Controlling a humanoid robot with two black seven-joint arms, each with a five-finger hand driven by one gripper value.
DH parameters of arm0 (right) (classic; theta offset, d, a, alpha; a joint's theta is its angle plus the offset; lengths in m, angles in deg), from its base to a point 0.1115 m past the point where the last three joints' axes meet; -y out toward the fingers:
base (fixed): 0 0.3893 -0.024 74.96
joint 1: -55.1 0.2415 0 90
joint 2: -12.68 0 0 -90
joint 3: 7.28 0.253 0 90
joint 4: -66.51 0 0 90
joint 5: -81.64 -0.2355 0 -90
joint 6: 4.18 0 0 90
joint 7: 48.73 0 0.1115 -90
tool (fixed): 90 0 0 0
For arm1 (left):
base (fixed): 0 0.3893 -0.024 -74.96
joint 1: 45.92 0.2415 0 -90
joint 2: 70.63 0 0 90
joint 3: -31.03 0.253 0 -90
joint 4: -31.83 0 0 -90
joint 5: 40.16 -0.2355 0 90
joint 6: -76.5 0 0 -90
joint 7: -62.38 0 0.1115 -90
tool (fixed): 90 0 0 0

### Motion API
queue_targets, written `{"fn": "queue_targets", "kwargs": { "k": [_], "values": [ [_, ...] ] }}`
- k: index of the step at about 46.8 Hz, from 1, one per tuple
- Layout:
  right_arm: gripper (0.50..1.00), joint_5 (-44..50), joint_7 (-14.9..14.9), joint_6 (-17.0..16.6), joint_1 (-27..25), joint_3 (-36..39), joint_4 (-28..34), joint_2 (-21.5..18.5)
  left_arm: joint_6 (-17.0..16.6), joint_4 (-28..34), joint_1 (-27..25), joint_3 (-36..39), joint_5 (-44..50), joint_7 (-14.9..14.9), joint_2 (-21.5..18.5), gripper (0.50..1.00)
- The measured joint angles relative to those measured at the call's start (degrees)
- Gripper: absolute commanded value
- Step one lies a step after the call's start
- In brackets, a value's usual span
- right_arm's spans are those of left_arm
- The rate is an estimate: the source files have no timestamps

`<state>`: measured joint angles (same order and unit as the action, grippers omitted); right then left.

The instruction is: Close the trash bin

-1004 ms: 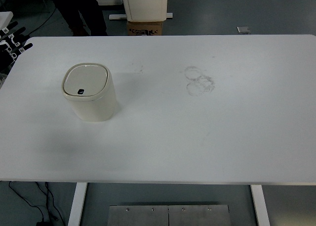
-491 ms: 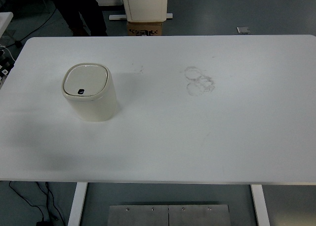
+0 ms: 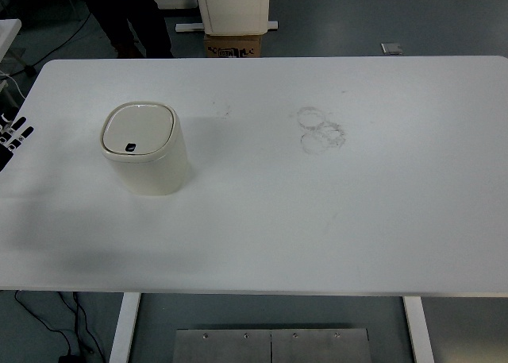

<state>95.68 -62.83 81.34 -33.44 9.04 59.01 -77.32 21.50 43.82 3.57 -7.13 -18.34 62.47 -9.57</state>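
Only a sliver of the robot shows, at the picture's left edge: the left hand [image 3: 11, 134]. Its fingers [image 3: 17, 128] are slim and black, each ending in a black tip, so they read as dark bars with light patches nearer the base. The rest of the hand and the arm behind it are cut off by the frame.

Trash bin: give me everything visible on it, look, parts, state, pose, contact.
The trash bin is small, cream-coloured and looks like smooth plastic, with rounded corners. Its flat square lid lies down flush in the rim, so it reads as closed, and has a small dark button at the near edge. It stands upright on the left part of the white table. Nothing else touches it; the left hand is at the left edge, apart.
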Motion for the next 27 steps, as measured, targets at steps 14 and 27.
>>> {"fn": "queue_targets", "kwargs": {
  "k": [14, 27],
  "values": [
    [0.991, 0.08, 0.04, 0.00, 0.04, -0.03, 0.04, 0.00, 0.00, -0.35, 1.35, 0.01, -0.01, 2.44, 1.67, 1.000],
    [0.991, 0.15, 0.04, 0.00, 0.22, 0.02, 0.04, 0.00, 0.00, -0.31, 1.75, 0.09, -0.10, 2.46, 1.68, 1.000]
  ]
}}
